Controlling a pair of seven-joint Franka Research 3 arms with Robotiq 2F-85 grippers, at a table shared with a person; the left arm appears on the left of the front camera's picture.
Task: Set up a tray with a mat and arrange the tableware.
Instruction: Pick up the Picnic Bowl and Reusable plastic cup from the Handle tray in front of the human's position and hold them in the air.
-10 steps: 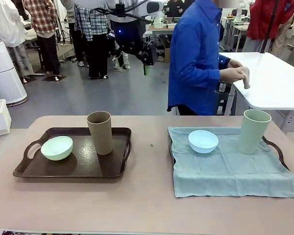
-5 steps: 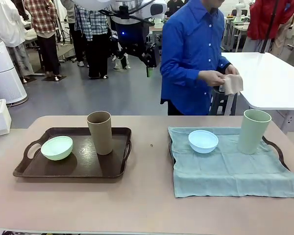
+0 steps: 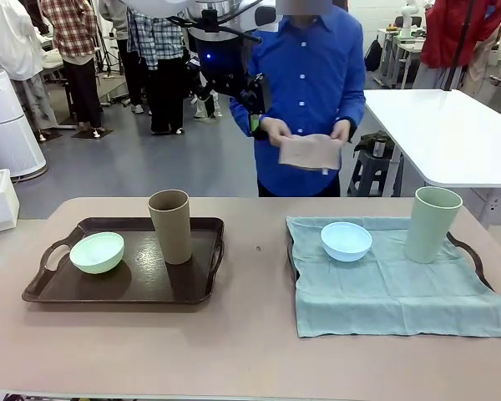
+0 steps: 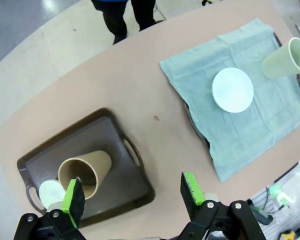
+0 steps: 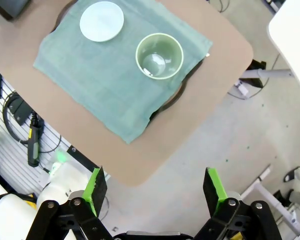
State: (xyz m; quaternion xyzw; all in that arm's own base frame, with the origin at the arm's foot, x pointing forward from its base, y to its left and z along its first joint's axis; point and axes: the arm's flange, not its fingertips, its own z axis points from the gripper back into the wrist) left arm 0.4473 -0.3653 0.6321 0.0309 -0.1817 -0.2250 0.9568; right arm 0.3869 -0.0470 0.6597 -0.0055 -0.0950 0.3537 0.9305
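A brown tray [image 3: 42, 288] on the left holds a mint green bowl [image 3: 97, 252] and an upright brown tumbler [image 3: 170, 225]. On the right a teal mat [image 3: 392, 296] covers a second tray, whose handle [image 3: 476, 259] sticks out. A light blue bowl [image 3: 346, 241] and a pale green tumbler [image 3: 432, 224] stand on the mat. My left gripper [image 4: 132, 195] hangs open high above the table, to the right of the brown tumbler [image 4: 85, 172]. My right gripper [image 5: 155, 190] is open too, high up, just off the table's right end.
A person in a blue shirt stands at the far side and holds a folded beige cloth [image 3: 309, 152] in both hands. A white table [image 3: 451, 134] stands behind on the right, a white bin [image 3: 4, 125] at far left. Bare tabletop [image 3: 255, 276] lies between the trays.
The person has turned from the white table to face this table and brought the beige cloth in front of the body. Trays, bowls and tumblers have not moved.
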